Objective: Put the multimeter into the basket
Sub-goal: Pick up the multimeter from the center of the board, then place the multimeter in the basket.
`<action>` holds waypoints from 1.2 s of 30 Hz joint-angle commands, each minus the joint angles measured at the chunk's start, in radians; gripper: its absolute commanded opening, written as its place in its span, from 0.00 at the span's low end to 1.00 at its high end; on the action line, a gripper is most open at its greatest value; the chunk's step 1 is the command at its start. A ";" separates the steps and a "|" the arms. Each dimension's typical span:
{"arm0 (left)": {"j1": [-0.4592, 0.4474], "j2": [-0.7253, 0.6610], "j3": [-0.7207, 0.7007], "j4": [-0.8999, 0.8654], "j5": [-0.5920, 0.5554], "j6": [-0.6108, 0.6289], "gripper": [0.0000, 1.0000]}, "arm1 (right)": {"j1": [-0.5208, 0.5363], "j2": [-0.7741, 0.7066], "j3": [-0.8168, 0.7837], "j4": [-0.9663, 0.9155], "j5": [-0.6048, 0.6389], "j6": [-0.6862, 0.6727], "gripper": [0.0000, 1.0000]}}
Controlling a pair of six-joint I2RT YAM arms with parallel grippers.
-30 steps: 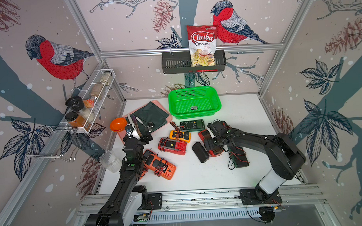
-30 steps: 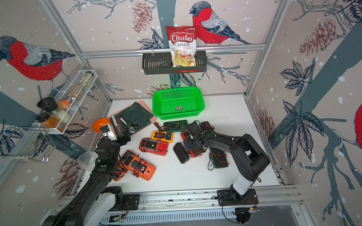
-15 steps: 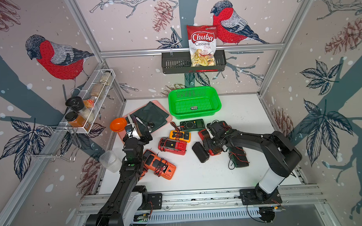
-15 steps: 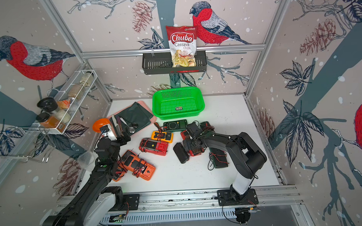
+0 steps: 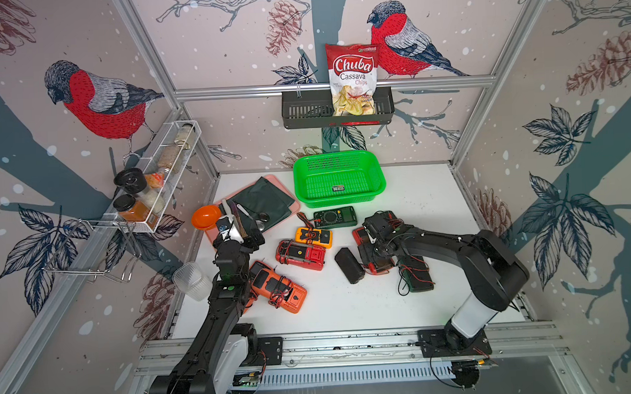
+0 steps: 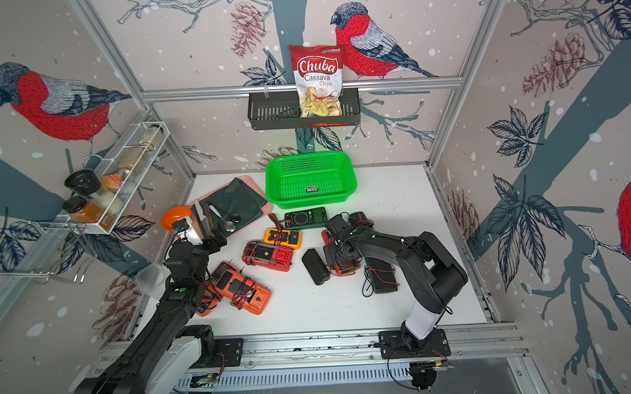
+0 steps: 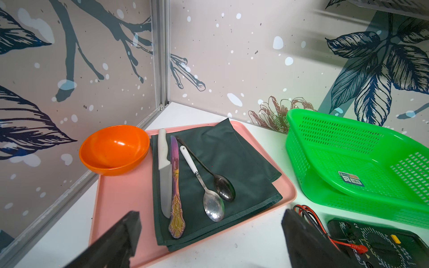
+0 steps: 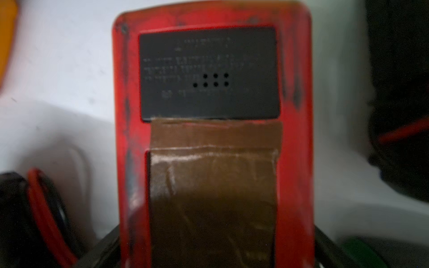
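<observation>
White tabletop [image 5: 415, 201], bird-print walls round it, meters strewn mid-table. Red meter [image 8: 294, 139], the one I'm on, lies back-up w/ brown tape [image 8: 213, 185] over its lower half. In both top views it sits right of centre, mostly hidden under my right wrist. Right gripper [image 5: 373, 241] hangs over it. The wrist cam shows my fingers [image 8: 102, 253] set wide, one along each long edge of the meter. Pic is blurry, so I can't tell if they press it or just stand beside it. Black case [image 5: 350, 270] lies just to the meter's left. Basket [image 5: 337, 200] sits at the back of the table, apart from the red meter, w/ a sticker on its floor. Green meter [image 5: 334, 217] lies just in front of the basket, and yellow meter [image 5: 313, 237] is next to that, nearer me. Left gripper [image 7: 210, 220] is spread wide w/ nothing between the fingers. It faces the pink tray [image 7: 116, 197] in the back-left corner. On the tray: dark cloth [image 7: 243, 162] w/ 2 knives and 2 spoons on it, orange bowl [image 7: 113, 148] at the tray's corner.
</observation>
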 commanded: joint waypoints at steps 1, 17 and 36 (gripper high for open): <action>0.002 0.004 0.001 0.021 -0.010 -0.007 0.98 | 0.006 -0.059 0.022 -0.132 0.087 0.040 0.56; 0.000 0.017 0.001 0.028 -0.013 -0.009 0.98 | 0.000 -0.281 0.118 -0.085 0.169 0.054 0.18; 0.002 0.050 0.008 0.039 -0.016 -0.006 0.98 | -0.303 0.166 0.684 0.116 0.004 -0.037 0.14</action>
